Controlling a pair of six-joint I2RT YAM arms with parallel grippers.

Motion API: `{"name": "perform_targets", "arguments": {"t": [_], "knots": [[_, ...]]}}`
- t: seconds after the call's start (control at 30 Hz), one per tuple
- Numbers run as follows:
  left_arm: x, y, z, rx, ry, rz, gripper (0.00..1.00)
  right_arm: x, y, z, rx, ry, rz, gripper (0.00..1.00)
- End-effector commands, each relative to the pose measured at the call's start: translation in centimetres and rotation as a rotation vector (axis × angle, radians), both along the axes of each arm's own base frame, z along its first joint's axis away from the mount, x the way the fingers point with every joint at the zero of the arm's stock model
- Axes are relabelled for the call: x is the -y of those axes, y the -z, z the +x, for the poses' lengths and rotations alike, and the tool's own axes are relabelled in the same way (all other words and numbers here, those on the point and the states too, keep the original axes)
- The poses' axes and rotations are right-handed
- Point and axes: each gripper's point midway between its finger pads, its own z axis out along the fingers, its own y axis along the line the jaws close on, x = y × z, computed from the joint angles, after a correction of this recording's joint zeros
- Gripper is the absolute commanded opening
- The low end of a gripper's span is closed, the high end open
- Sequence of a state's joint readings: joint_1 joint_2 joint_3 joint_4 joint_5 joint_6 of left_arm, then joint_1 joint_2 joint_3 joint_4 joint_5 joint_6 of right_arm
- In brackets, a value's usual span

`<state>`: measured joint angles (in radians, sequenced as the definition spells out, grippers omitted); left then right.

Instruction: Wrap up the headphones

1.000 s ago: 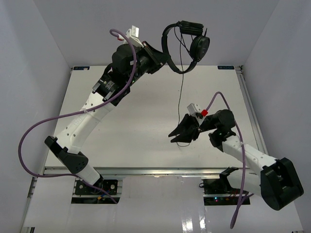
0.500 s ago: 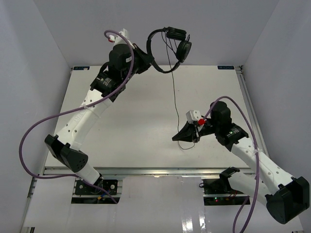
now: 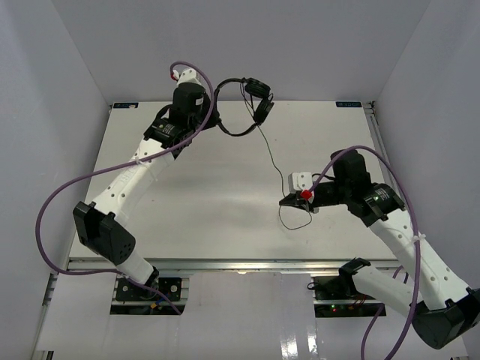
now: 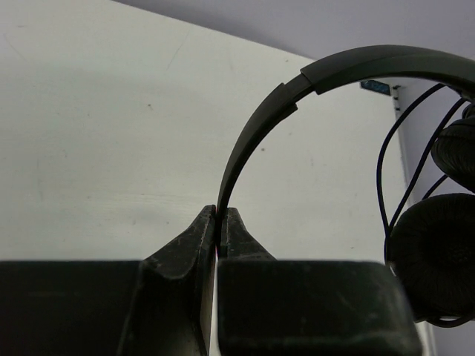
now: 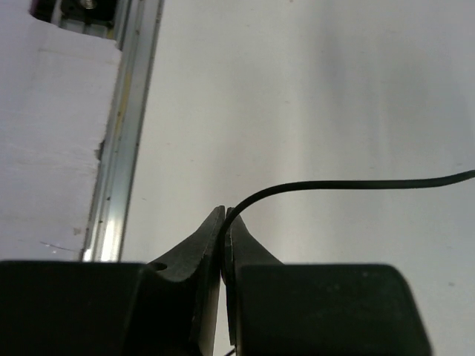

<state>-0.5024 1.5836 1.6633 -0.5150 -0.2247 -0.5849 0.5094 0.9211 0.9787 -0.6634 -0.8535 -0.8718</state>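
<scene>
Just black headphones (image 4: 356, 63), plus two blue labels (image 4: 375, 87), illegible.

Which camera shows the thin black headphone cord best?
The top external view: the thin black headphone cord runs whole from the round padded earcups to the right gripper. Left wrist shows only loops beside an earcup; right wrist only the pinched stretch.

Black over-ear headphones (image 3: 262, 110) aloft by the thin headband (image 4: 252, 133), earcups (image 4: 430, 252) together, long cord (image 5: 334, 185) downward.
</scene>
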Motion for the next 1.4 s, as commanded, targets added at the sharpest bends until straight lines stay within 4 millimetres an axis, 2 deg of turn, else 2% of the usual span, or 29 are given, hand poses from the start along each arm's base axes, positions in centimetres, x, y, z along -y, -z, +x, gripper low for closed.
{"name": "perform_targets", "arguments": {"t": [0.0, 0.1, 0.27, 0.37, 0.43, 0.53, 0.6, 0.87, 1.0, 1.1, 1.27, 1.3, 1.37], "knots": [[-0.3, 3.6, 0.8, -0.031, 0.008, 0.102, 0.0, 1.4, -2.9, 2.7, 0.153, 0.081, -0.077, 0.08], [-0.1, 7.1, 0.8, -0.089, 0.03, 0.151, 0.0, 1.7, -4.4, 4.0, 0.19, 0.12, -0.09, 0.08], [0.1, 11.4, 0.7, -0.154, 0.07, 0.219, 0.0, 1.6, -5.1, 5.2, 0.205, 0.14, -0.102, 0.08], [1.2, 13.4, 0.3, -0.181, 0.12, 0.251, 0.0, 1.7, -5.1, 6.2, 0.213, 0.162, -0.123, 0.08], [2.8, 15.2, -0.4, -0.21, 0.199, 0.271, 0.0, 1.9, -5.2, 6.9, 0.227, 0.185, -0.14, 0.08], [5.3, 17.2, -1.8, -0.236, 0.319, 0.315, 0.0, 2.3, -5.0, 8.5, 0.256, 0.236, -0.176, 0.08], [7.3, 18.9, -3.9, -0.251, 0.409, 0.358, 0.0, 2.9, -5.2, 10.2, 0.287, 0.307, -0.197, 0.08], [9.8, 22.2, -9.3, -0.318, 0.555, 0.325, 0.0, 4.5, -6.8, 15.4, 0.322, 0.557, -0.202, 0.08], [10.6, 20.9, -11.3, -0.294, 0.616, 0.276, 0.0, 6.2, -5.8, 17.5, 0.343, 0.677, -0.241, 0.08], [11.1, 18.8, -12.6, -0.25, 0.653, 0.247, 0.0, 7.1, -4.4, 18.4, 0.339, 0.731, -0.263, 0.08], [11.3, 14.5, -15.4, -0.16, 0.716, 0.195, 0.0, 7.0, -1.5, 18.8, 0.218, 0.728, -0.243, 0.08], [11.2, 14.9, -15.6, -0.168, 0.717, 0.198, 0.0, 6.7, -1.2, 18.7, 0.197, 0.717, -0.234, 0.08], [10.5, 13.6, -16.4, -0.14, 0.71, 0.178, 0.0, 6.6, 0.1, 18.9, 0.127, 0.708, -0.221, 0.08]]}}
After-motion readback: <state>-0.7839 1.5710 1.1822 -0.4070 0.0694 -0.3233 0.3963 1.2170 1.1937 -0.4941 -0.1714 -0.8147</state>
